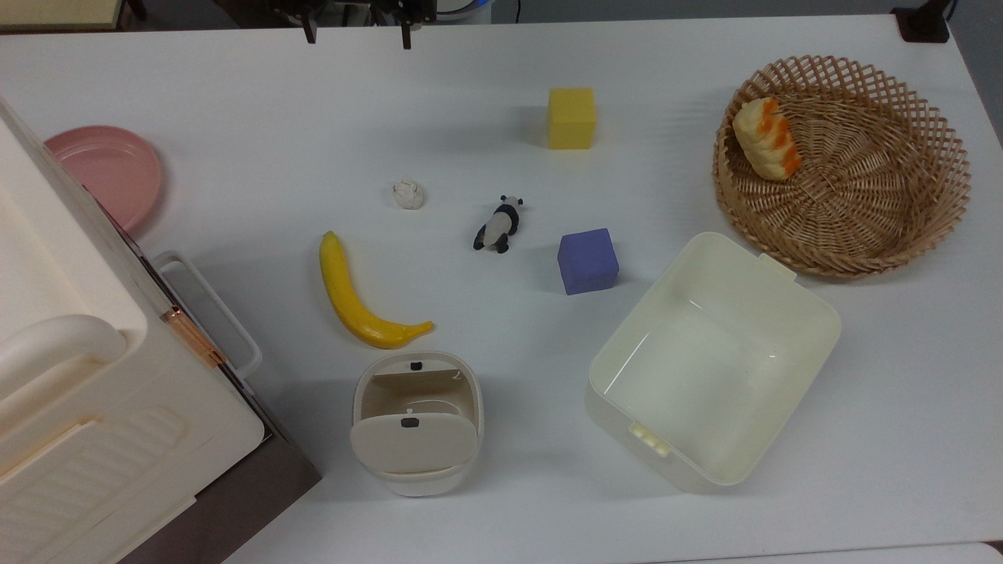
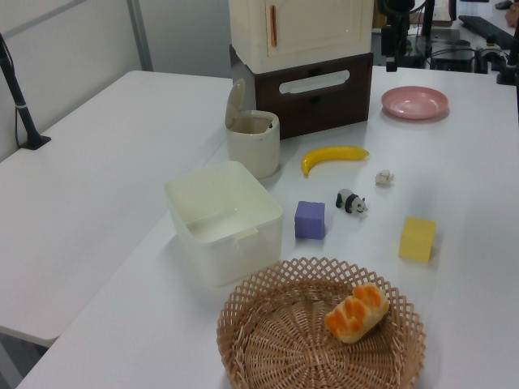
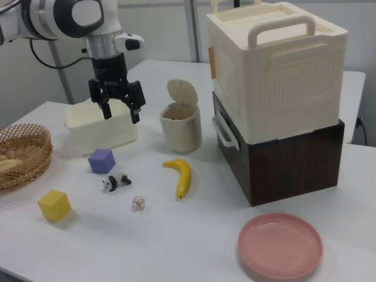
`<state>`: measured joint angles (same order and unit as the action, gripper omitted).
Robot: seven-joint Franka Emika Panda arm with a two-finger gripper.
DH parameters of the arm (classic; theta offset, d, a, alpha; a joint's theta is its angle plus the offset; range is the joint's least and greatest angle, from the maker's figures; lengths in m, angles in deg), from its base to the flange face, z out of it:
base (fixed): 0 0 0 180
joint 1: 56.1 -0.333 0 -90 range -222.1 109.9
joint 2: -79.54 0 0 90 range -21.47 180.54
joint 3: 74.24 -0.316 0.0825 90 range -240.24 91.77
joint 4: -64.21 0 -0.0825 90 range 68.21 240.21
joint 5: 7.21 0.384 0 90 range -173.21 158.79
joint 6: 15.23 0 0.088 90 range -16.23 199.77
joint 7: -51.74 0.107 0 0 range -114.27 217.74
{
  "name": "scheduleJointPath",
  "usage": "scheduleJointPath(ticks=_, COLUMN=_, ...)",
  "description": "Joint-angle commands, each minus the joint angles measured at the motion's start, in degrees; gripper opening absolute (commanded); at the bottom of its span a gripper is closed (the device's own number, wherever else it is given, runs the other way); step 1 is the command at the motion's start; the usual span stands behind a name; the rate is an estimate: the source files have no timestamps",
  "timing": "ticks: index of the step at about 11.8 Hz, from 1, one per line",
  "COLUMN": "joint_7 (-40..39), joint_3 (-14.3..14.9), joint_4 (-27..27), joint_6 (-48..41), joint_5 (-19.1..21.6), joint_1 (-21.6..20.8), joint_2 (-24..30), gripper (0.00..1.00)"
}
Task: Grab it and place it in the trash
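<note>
- Black two-finger gripper [image 3: 121, 113]: hangs in the air above the white table [image 1: 251, 117], fingers spread apart and holding nothing; in the top view its fingertips [image 1: 406, 35] show at the upper edge.
- Small crumpled off-white paper ball [image 1: 408, 193]: lies on the table between the yellow banana [image 1: 356, 296] and the black-and-white toy panda [image 1: 498, 223], touching neither, well apart from the gripper.
- Small cream rounded bin [image 1: 416, 419]: stands just beside the banana's tip, flap lid tilted open, a small black mark on the lid.
- Other items: purple cube [image 1: 588, 261], yellow cube [image 1: 571, 117], cream rectangular tub [image 1: 807, 345], wicker basket [image 1: 925, 211] holding a bread roll [image 1: 766, 139], pink plate [image 1: 110, 172].
</note>
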<state>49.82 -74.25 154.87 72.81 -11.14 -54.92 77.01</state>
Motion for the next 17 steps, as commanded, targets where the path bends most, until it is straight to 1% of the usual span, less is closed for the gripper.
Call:
scheduleJointPath(ticks=1, joint_7=-2.6, joint_3=0.2, joint_4=0.7, joint_6=-1.3, joint_5=0.1, joint_1=-0.1, joint_2=0.4, gripper=1.0)
scheduleJointPath(ticks=5, joint_7=-2.7, joint_3=0.2, joint_4=2.2, joint_6=-0.5, joint_5=0.1, joint_1=-0.2, joint_2=0.3, gripper=1.0)
scheduleJointPath(ticks=9, joint_7=-3.1, joint_3=0.1, joint_4=2.5, joint_6=-0.5, joint_5=0.1, joint_1=-0.2, joint_2=-1.2, gripper=1.0)
scheduleJointPath(ticks=11, joint_7=-4.1, joint_3=0.1, joint_4=4.4, joint_6=1.3, joint_5=0.0, joint_1=-0.2, joint_2=-1.5, gripper=1.0)
scheduleJointPath(ticks=13, joint_7=-4.1, joint_3=-0.4, joint_4=8.4, joint_6=4.7, joint_5=-0.3, joint_1=-0.7, joint_2=-1.5, gripper=1.0)
scheduleJointPath(ticks=14, joint_7=-4.1, joint_3=-0.4, joint_4=9.5, joint_6=6.0, joint_5=-0.4, joint_1=-0.7, joint_2=-1.8, gripper=1.0)
scheduleJointPath(ticks=16, joint_7=-3.5, joint_3=-0.6, joint_4=11.7, joint_6=9.1, joint_5=-0.6, joint_1=-1.1, joint_2=-3.9, gripper=0.96)
scheduleJointPath(ticks=17, joint_7=-3.2, joint_3=-0.6, joint_4=12.5, joint_6=10.6, joint_5=-0.6, joint_1=-2.1, joint_2=-4.7, gripper=0.95)
